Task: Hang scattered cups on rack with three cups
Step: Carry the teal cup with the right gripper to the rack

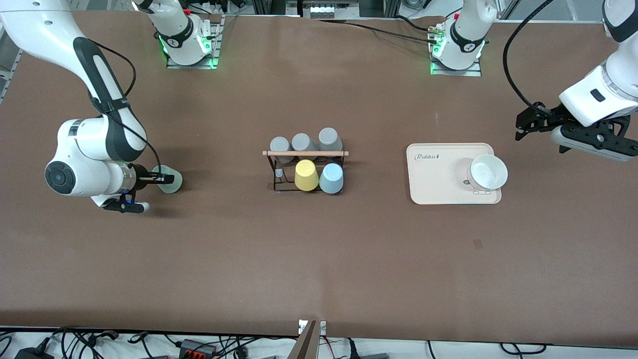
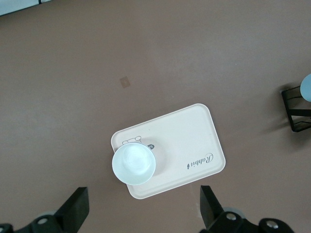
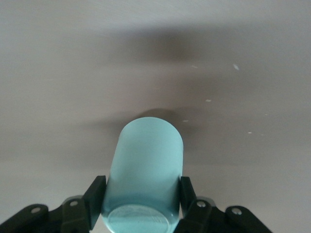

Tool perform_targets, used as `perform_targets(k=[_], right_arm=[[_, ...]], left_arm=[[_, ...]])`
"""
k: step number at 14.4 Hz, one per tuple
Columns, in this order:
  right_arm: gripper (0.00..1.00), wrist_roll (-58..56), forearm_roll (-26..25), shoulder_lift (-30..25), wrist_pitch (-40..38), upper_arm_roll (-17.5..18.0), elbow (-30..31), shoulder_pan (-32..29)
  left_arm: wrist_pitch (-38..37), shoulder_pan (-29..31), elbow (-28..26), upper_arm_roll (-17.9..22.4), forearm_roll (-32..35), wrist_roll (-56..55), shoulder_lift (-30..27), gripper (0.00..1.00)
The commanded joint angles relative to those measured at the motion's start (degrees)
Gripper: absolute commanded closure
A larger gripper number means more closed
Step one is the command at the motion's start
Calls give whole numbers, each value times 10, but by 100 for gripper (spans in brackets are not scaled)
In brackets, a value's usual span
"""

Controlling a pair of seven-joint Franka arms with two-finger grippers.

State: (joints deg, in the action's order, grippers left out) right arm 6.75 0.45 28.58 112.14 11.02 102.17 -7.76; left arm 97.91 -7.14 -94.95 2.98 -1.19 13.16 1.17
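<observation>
Here the brown counter carries nearly everything, with cables along its edge nearest the front camera. Toward the left arm's end lies the beige tray, and on it a white bowl standing upright with nothing visible inside. In the middle stands the rack, a black wire frame with a light wooden bar across the top. Three grey cups sit upside down along its row farther from the front camera; on the nearer row a yellow cup and the light blue cup stand inverted side by side, touching or nearly so.

The mint green cup is plain, tapered and without a handle. It is held on its side above the counter toward the right arm's end, well apart from the rack. The right end effector is clamped on it, one finger pressed against each side near its base.

The left end effector waits in the air near the tray, at the left arm's end, fingers spread wide and holding nothing.
</observation>
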Motion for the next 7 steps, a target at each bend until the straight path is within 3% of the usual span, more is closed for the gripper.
perform_targets(k=[1, 4, 7], right_arm=[[100, 14, 1, -5, -105, 8, -97, 41], [100, 17, 19, -6, -176, 11, -180, 99], [100, 93, 83, -4, -172, 11, -217, 147]], left_arm=[[-2, 4, -9, -6, -7, 13, -10, 0], [-3, 3, -8, -7, -6, 13, -10, 0], [2, 3, -2, -4, 35, 12, -9, 0]])
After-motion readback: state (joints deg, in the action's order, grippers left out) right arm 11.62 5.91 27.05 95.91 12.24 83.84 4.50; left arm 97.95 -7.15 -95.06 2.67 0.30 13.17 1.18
